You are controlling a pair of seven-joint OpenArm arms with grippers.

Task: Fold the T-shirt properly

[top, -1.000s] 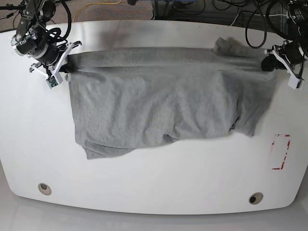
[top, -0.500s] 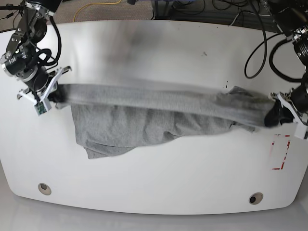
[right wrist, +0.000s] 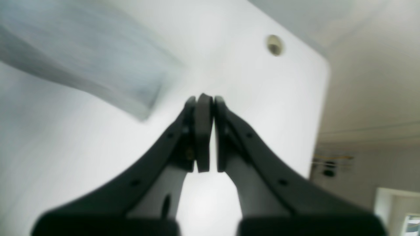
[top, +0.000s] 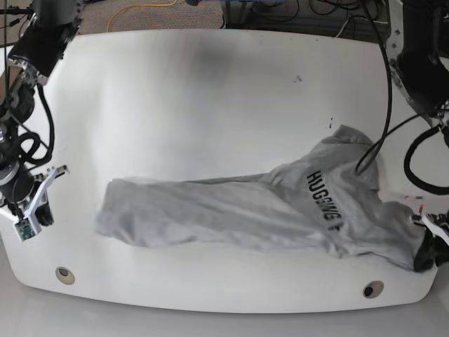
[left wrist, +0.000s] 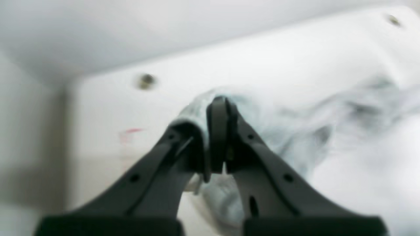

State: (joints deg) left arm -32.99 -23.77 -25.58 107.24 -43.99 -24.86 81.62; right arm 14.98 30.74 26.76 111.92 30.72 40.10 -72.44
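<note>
With the grey T-shirt [top: 280, 210] stretched in a rumpled band along the table's [top: 210, 77] front edge, the left gripper [left wrist: 216, 137] pinches its corner while the right gripper [right wrist: 203, 131], closed on nothing, should regrasp the loose end before spreading it flat.

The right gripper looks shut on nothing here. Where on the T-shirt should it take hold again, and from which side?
Probably the loose end of the T-shirt nearest the right gripper. That edge lies flat and free on the table, so come in low from the table's edge. The left gripper holds the far end.
</note>
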